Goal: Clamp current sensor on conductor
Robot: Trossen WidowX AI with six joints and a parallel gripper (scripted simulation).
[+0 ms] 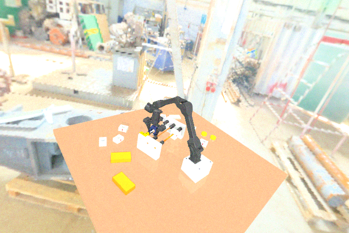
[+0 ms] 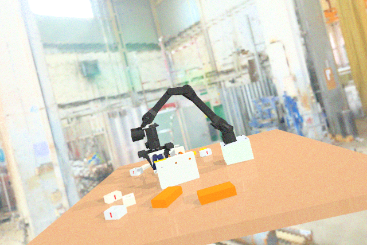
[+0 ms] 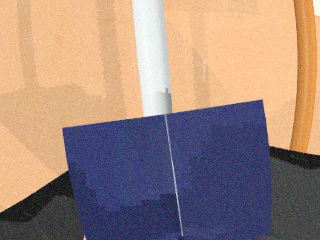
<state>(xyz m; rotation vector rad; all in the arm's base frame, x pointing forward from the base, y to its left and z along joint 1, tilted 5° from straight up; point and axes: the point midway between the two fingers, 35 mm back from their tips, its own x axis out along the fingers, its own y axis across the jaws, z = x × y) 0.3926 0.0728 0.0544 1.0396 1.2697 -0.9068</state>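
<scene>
The dark blue current sensor (image 1: 153, 129) (image 2: 156, 158) (image 3: 120, 165) sits round a white conductor (image 3: 152, 55). Its two halves meet along a thin straight seam in the wrist view; whether the latch has caught cannot be seen. My gripper (image 1: 154, 129) (image 2: 157, 159) (image 3: 160, 161) points down from above and is shut on the sensor, one dark finger against each side. The conductor runs out from under the sensor, beside a white end panel (image 1: 149, 147) (image 2: 178, 172). No arrow on the sensor and no readable LOAD marker show.
Orange conductors (image 1: 168, 138) (image 3: 306, 75) run alongside, between the near panel and a second white panel (image 1: 180, 131). Two yellow-orange blocks (image 1: 120, 157) (image 1: 123, 183) (image 2: 166, 197) (image 2: 216, 193) and several small white blocks (image 1: 102, 141) (image 2: 115, 212) lie around. Two yellow discs (image 1: 204, 133) (image 1: 212, 137) lie behind the arm.
</scene>
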